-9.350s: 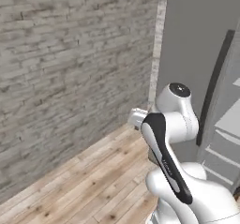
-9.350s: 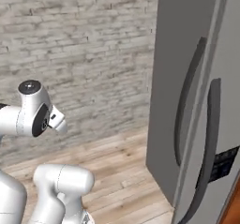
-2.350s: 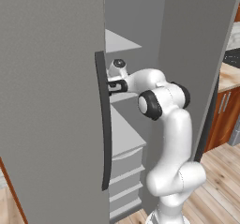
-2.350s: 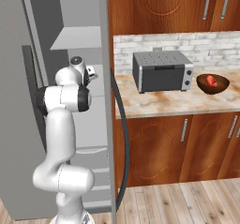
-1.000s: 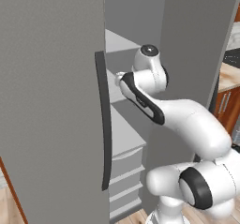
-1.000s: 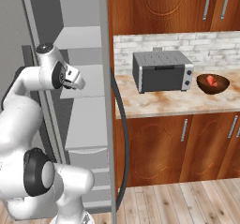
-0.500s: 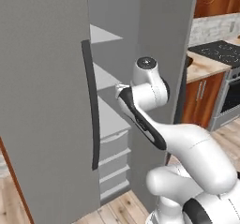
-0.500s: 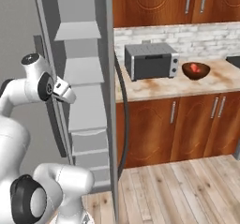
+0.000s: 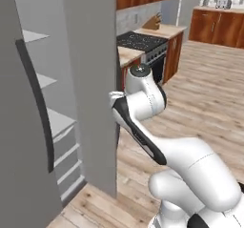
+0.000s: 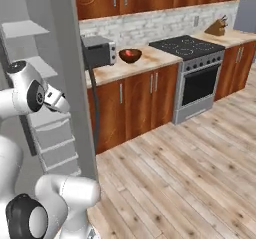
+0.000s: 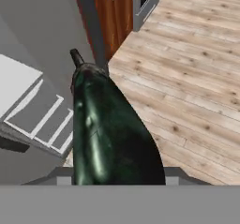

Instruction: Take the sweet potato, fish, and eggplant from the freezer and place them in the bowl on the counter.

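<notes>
A dark green-black eggplant (image 11: 110,134) with its stem pointing away fills the middle of the hand view, and my gripper (image 10: 58,101) is shut on it, its tips hidden beneath. The hand hangs beside the open freezer (image 10: 67,83), in front of its white shelves (image 10: 30,29) and drawers (image 11: 42,117). The dark reddish-brown bowl (image 10: 131,56) stands on the beige counter (image 10: 150,59), right of the freezer. Something red lies in it; I cannot tell whether that is the sweet potato. The fish is out of view.
A grey toaster oven (image 10: 98,50) stands left of the bowl. A black stovetop (image 10: 187,45) and a knife block (image 10: 218,28) lie farther right. The freezer door (image 9: 90,79) with its black handle (image 9: 38,103) stands close on my left. Wooden floor (image 10: 190,173) stretches to the right.
The whole picture has swung: the base has turned from the freezer toward the counter, bringing stove and floor into view. The hand has come out of the freezer with the eggplant.
</notes>
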Robot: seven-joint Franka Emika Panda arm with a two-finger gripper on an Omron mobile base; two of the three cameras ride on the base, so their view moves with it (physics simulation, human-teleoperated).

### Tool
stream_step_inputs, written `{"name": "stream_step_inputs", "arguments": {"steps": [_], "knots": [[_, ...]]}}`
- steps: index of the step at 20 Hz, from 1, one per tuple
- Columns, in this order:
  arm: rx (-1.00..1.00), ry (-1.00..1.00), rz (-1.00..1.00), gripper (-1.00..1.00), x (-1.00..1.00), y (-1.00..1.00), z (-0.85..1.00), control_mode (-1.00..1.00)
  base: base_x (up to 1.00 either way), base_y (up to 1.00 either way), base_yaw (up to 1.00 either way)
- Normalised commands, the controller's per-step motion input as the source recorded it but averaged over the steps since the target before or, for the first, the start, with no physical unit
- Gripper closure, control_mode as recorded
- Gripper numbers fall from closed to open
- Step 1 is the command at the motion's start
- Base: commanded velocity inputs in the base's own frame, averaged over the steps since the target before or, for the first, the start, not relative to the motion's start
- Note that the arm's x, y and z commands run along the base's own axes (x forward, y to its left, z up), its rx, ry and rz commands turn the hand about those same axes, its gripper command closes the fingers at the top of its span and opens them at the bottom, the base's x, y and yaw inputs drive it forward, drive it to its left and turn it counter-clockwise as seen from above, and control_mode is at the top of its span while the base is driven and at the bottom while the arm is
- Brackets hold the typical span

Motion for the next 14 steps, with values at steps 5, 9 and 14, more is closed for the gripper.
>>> {"name": "stream_step_inputs", "arguments": {"steps": [5,9,14], "knots": [[0.00,0.00,0.00,1.00,0.00,0.00,0.00,1.00,0.24,-0.61,-0.79],[0.00,0.00,0.00,1.00,0.00,0.00,0.00,1.00,1.00,-0.46,-0.09],[0.00,0.00,0.00,1.00,0.00,0.00,0.00,1.00,1.00,-0.56,0.04]]}}
